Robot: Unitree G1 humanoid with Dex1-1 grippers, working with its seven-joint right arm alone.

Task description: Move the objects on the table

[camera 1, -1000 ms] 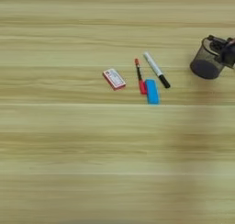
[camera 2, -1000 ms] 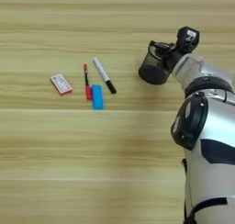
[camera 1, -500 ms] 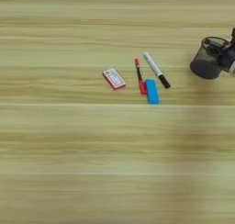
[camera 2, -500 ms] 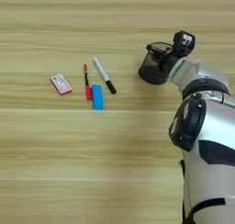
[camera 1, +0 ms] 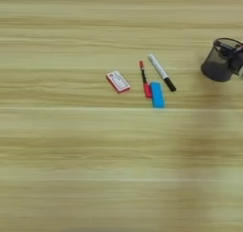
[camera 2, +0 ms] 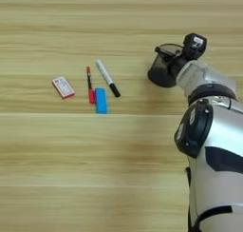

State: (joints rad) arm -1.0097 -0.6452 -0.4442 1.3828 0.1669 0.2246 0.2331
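While the wooden table [camera 1: 71,169] fills both views with its pale striped grain, the largest thing on it is the robot's own right arm [camera 2: 209,145], a silver forearm coming up from the bottom right corner. It ends at the right gripper [camera 2: 178,60], whose black fingers are at the rim of a dark mesh cup [camera 1: 217,62] that stands upright, its mouth facing up. The fingers appear to be clamped on the rim, one inside and one outside; that is a judgement, since the dark fingers merge with the dark mesh.

Well apart to the left lies the cluster of small objects, untouched. The white marker [camera 1: 161,72] lies on a diagonal, black cap toward the lower right. Just beside it the blue block [camera 1: 157,94] lies lengthwise, touching or nearly touching the lower end of the red pen [camera 1: 144,79], which runs almost parallel to it. The red-and-white card box [camera 1: 117,81] lies flat a little further left, apart from the rest.

Such a tight grouping suggests the items were laid out together as a set, and the cup looks like a likely container for them.
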